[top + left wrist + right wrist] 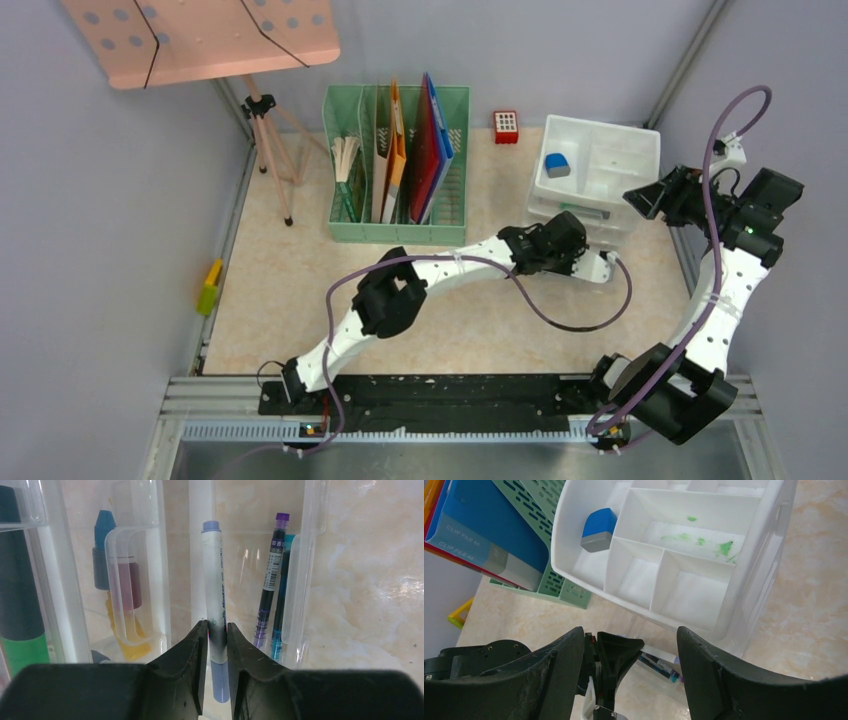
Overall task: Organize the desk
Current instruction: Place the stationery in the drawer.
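Fingers (192, 655) of the left gripper (217, 630) pinch one white pen (212, 570); two ink refills (270, 580) lie beside it. Right gripper (630, 631) fingers spread, empty, above one white organizer (749, 595) on the desk (480, 320).

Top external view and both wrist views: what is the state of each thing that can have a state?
left gripper, shut on the white pen
right gripper, open, empty
clear drawer, pulled out, pens inside
white organizer, top tray stained green, holds one blue eraser
green file rack, upright, filled with folders
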You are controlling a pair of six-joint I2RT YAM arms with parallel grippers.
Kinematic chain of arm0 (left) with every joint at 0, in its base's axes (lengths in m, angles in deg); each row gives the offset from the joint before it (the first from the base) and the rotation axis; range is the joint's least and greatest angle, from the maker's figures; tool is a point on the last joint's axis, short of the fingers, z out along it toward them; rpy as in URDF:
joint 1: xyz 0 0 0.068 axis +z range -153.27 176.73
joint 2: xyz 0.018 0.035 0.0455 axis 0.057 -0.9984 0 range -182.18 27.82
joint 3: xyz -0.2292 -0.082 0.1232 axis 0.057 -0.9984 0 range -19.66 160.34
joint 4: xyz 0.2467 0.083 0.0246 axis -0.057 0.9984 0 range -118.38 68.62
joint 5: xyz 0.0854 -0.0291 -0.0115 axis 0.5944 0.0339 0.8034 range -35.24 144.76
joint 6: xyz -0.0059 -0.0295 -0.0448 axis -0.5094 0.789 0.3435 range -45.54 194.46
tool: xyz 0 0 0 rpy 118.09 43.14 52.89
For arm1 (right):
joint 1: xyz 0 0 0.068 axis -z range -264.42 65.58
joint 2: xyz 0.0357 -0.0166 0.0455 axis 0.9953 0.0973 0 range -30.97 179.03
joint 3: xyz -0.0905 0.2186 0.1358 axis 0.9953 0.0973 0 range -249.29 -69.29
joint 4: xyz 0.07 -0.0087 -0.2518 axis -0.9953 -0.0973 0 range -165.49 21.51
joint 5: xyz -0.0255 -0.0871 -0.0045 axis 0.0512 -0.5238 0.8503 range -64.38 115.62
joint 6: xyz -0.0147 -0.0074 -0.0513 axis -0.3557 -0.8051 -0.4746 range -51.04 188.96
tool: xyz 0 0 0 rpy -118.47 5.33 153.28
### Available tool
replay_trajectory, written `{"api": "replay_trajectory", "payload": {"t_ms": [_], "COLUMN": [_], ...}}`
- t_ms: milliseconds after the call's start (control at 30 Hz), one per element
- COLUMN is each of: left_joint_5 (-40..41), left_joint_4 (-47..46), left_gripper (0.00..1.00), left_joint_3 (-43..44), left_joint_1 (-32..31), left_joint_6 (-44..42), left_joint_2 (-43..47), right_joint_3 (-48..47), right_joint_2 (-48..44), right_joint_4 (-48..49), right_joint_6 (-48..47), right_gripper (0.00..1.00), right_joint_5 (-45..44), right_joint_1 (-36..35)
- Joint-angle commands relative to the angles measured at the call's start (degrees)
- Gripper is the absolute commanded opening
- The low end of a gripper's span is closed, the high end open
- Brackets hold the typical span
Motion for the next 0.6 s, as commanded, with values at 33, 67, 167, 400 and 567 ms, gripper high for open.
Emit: {"api": "replay_trajectory", "payload": {"t_ms": [33,67,167,400,567], "left_joint_5": [0.2,0.2,-0.1,0.3,2.4], "left_joint_4": [-1.8,-1.4,-0.7,2.0,2.8], "left_gripper": [0.32,0.34,0.41,0.46,0.49], "left_joint_3": [2.7,2.7,2.6,1.9,-4.4], "left_joint_1": [0.4,0.4,0.4,0.3,0.3], "left_joint_6": [1.6,1.7,2.2,5.6,10.3], "left_joint_2": [1.4,1.7,2.7,7.2,16.4], "right_joint_3": [-2.0,-2.3,-3.2,-6.2,-8.9], "right_joint_2": [-1.9,-1.9,-2.2,-2.7,-2.7], "right_joint_4": [0.3,0.1,-0.5,-4.5,-10.2], "right_joint_6": [-1.1,-1.0,-1.0,-3.2,-7.8], "right_gripper": [0.68,0.68,0.68,0.68,0.69], "right_joint_5": [0.3,0.4,0.4,0.1,0.8], "right_joint_1": [0.6,0.6,0.6,0.6,0.6]}}
